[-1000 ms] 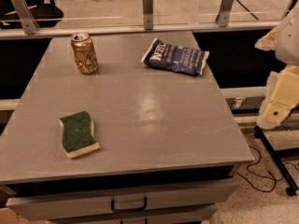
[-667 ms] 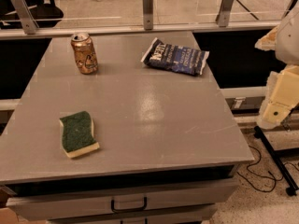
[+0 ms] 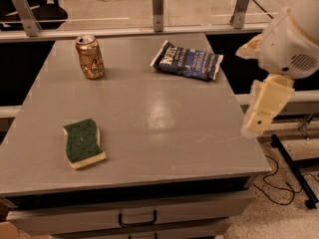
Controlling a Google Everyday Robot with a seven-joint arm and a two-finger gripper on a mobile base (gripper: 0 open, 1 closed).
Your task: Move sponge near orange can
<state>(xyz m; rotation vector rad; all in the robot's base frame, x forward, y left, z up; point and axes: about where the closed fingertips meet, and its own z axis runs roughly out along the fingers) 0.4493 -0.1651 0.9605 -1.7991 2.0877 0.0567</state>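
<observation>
The sponge (image 3: 83, 143), dark green on top with a pale yellow base, lies flat near the front left of the grey table (image 3: 159, 113). The orange can (image 3: 90, 57) stands upright at the back left, well apart from the sponge. My arm's white and cream parts hang at the table's right edge. The gripper (image 3: 259, 114) is the cream end pointing down there, above the edge and far from both the sponge and the can. It holds nothing that I can see.
A dark blue snack bag (image 3: 187, 61) lies at the back middle-right of the table. A railing with metal posts (image 3: 158, 6) runs behind the table. Drawers (image 3: 137, 217) sit under the front edge. A black stand and cables (image 3: 291, 171) are on the floor at right.
My arm has shifted left, closer over the table's right edge. The sponge, can and bag have not moved.
</observation>
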